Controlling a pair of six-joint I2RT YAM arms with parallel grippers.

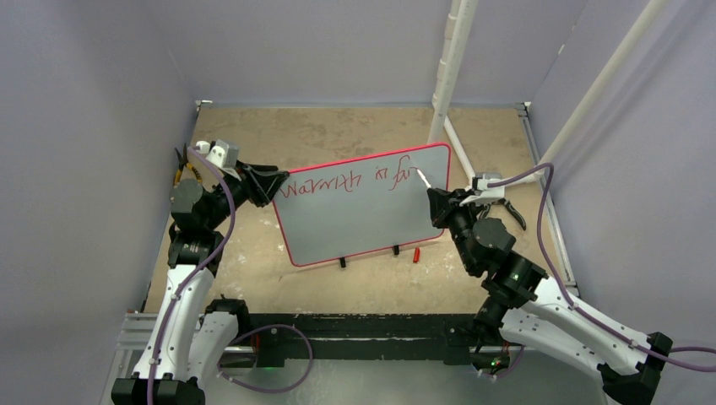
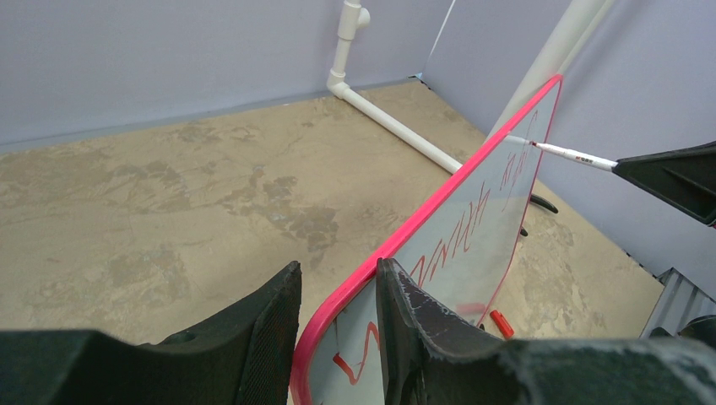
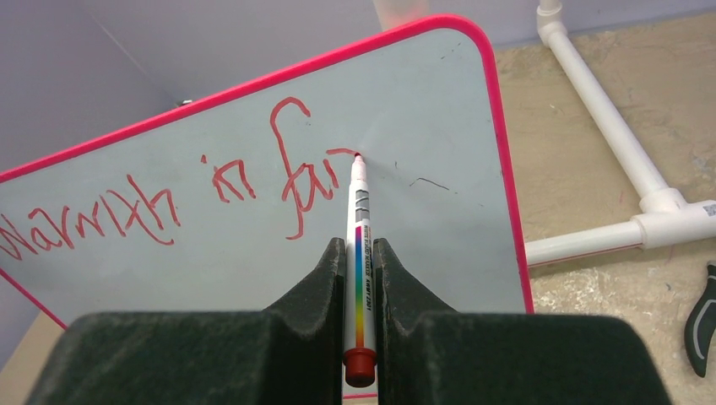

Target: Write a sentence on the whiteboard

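My right gripper (image 3: pixel 359 253) is clamped on one marker (image 3: pixel 358 190). Its two fingers are pressed against either side of the barrel, and the marker's red back end sticks out behind them. The red tip touches the whiteboard (image 1: pixel 363 224) near the board's upper corner on my right side, right at the end of the sentence (image 3: pixel 169 202). My left gripper (image 2: pixel 338 278) is closed on the opposite edge of the whiteboard at its upper corner, with one finger on the back and one on the written face, so the red rim runs up between them. The board stands tilted on the table (image 1: pixel 253 270) between my two arms, with its face turned toward my right wrist camera. The lettering is thin red handwriting in a single line that reads "Warmth in fa". A short fresh stroke comes after the "a", and the tip rests on it. From the top camera the same line appears upright along the board's far edge. The marker has a rainbow stripe down its white barrel and some small print beside it, which I cannot read. In all I count one whiteboard, one marker, one line of writing with two whole words and one started, two small black feet (image 1: pixel 343 262) under the board's near edge, and one small red cap (image 1: pixel 416 253) lying on the table just beside the foot on the right. A white PVC pipe frame (image 1: pixel 452 59) stands behind the board.
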